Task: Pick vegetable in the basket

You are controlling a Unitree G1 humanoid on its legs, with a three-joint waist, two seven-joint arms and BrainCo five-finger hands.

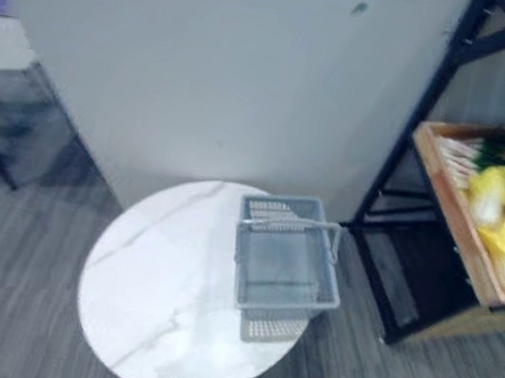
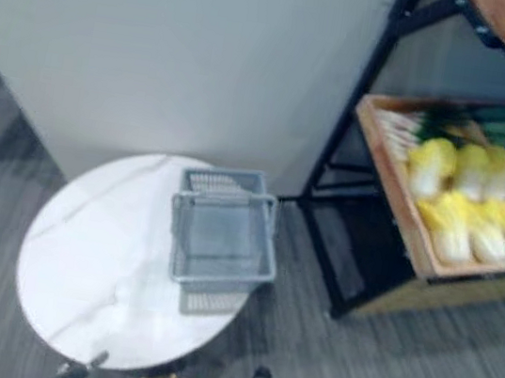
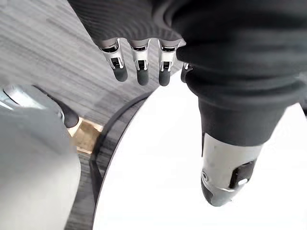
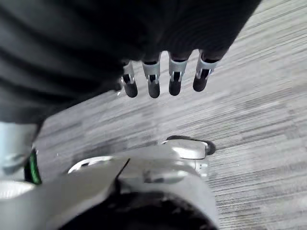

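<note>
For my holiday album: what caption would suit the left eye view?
Empty grey basket on a round white table, next to a wooden crate of yellow cabbages.

Holds the left hand (image 3: 140, 64) relaxed and open, with the dark-tipped fingers (image 3: 118, 67) nearly straight in a row below the ribbed cover (image 3: 225, 57) and the thumb (image 3: 225, 177) stretched out apart from them, grasping nothing. Holds the right hand (image 4: 175, 79) open in the same manner, its fingers (image 4: 152, 79) side by side and extended, also with nothing between them.
</note>
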